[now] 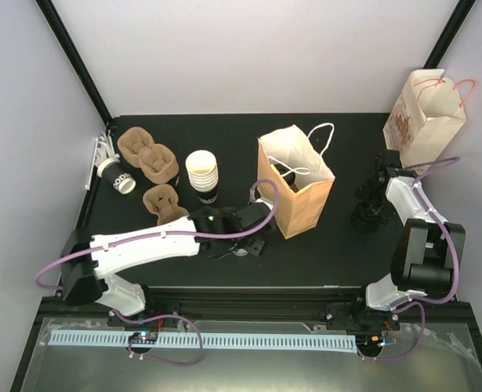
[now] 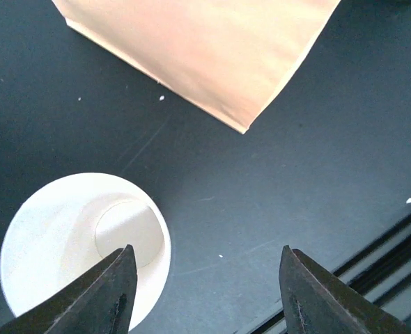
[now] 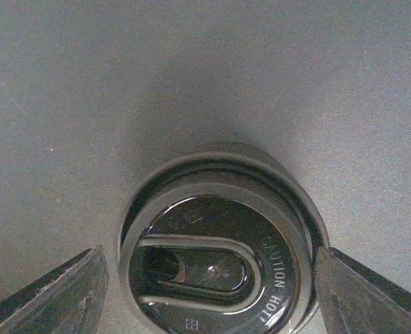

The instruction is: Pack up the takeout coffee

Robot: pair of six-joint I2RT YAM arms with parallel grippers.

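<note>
Left wrist: left gripper (image 2: 205, 278) jaws apart, empty; open white cup (image 2: 66, 236) standing near brown bag (image 2: 212, 49). Right gripper (image 3: 209, 278) wide astride black lid (image 3: 191, 209); centre before closing, then seat squarely on cup.

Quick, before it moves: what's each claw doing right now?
Left gripper: open, empty, over a white paper cup.
Right gripper: open, fingers either side of a black lid, grip not evident.
</note>
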